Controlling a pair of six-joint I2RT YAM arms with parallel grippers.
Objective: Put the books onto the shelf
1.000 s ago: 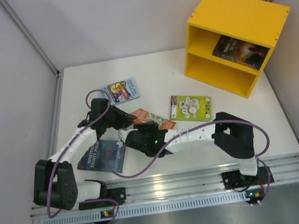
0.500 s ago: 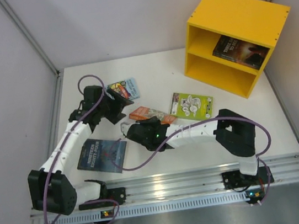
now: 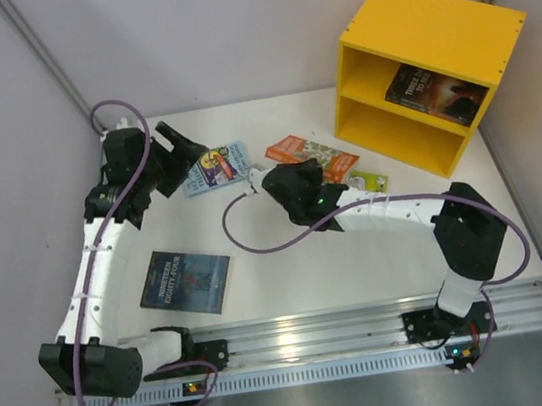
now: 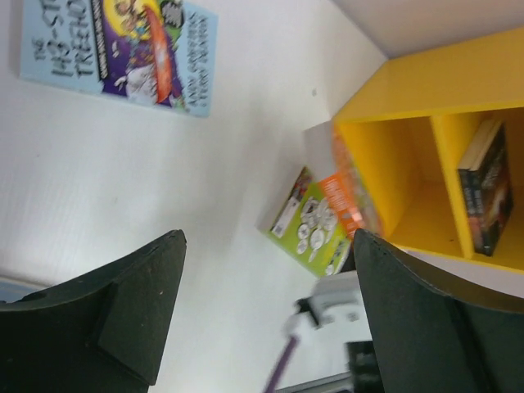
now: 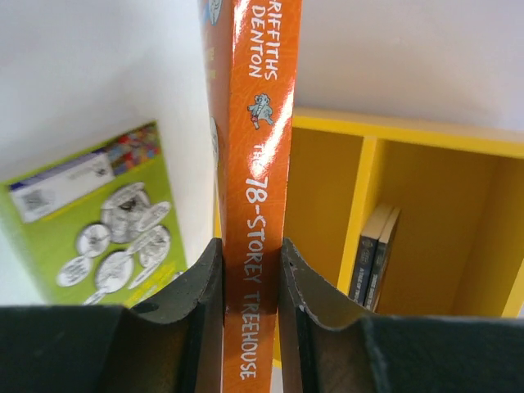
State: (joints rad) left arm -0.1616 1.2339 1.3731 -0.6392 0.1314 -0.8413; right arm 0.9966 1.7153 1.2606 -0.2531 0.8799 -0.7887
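Note:
My right gripper (image 3: pixel 297 171) (image 5: pixel 250 246) is shut on the spine of the orange-red book (image 3: pixel 331 159) (image 5: pixel 254 164), holding it lifted, just left of the yellow shelf (image 3: pixel 428 24) (image 5: pixel 319 196). Two dark books (image 3: pixel 437 92) (image 5: pixel 375 254) lie flat in one compartment. Partly under the right arm lies the lime green book (image 3: pixel 369 181) (image 5: pixel 98 221). My left gripper (image 3: pixel 195 153) (image 4: pixel 268 241) is open and empty, above the table beside the light blue book (image 3: pixel 217 165) (image 4: pixel 123 45). The blue-grey book (image 3: pixel 186 282) lies near the front left.
The shelf stands at the back right corner, its open front facing the arms. Grey walls close in on the left, back and right. A purple cable (image 3: pixel 256 240) loops over the table between the arms. A metal rail (image 3: pixel 320 337) runs along the near edge.
The left gripper let go of the orange-red book, opened and drew back and up. The right gripper shut on that book and carried it up and right toward the shelf.

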